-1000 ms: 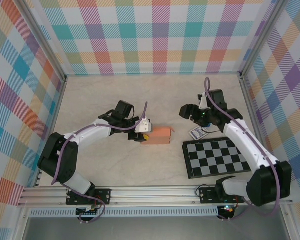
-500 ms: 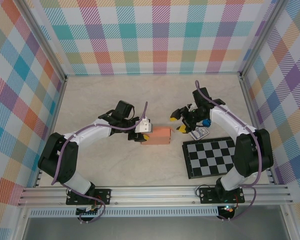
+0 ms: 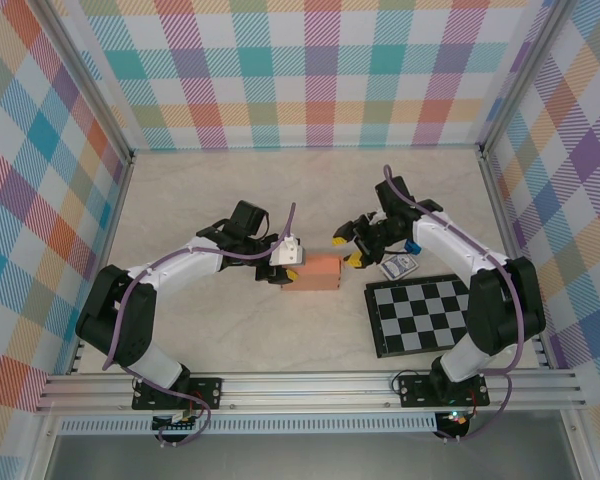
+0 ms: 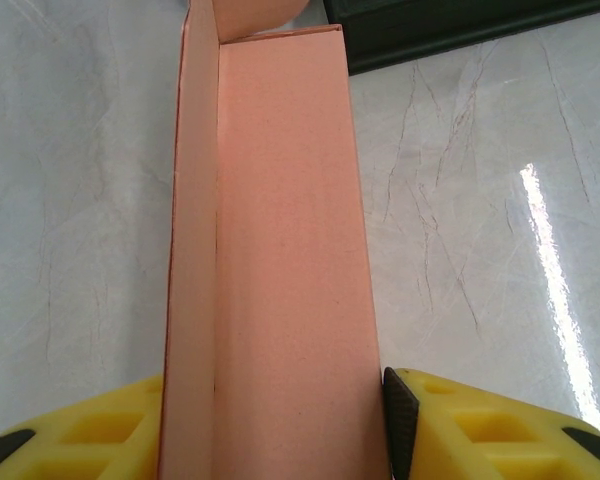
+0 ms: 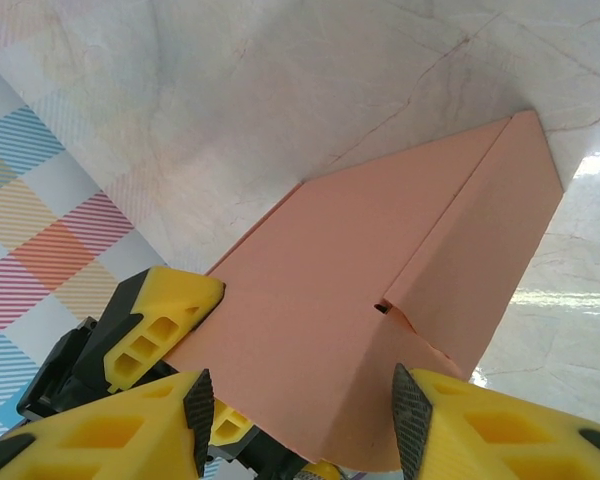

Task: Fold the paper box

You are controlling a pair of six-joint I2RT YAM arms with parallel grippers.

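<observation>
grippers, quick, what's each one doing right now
left gripper: closed on the paper box.
right gripper: jaws part open, just off the paper box's end; not gripping it.

paper box | salmon-orange, folded long rectangular | lying flat, long axis left-right

Counter: pale cream surface with thin grey marble veins, glossy, boxed in on three sides.
Back wall: upright panel in pastel plaid of teal, orange, pink, purple and yellow on white.
Left wall: same plaid, meeting the counter's left edge.
Right wall: same plaid, closing the right edge.
Corner posts: bare aluminium bars running up where the walls join.
Front rail: slotted aluminium bars along the counter's near edge.
Below the rail: a grey strip, perhaps floor, too dim to tell.
Light: even and bright; a white streak of glare lies on the counter.
</observation>
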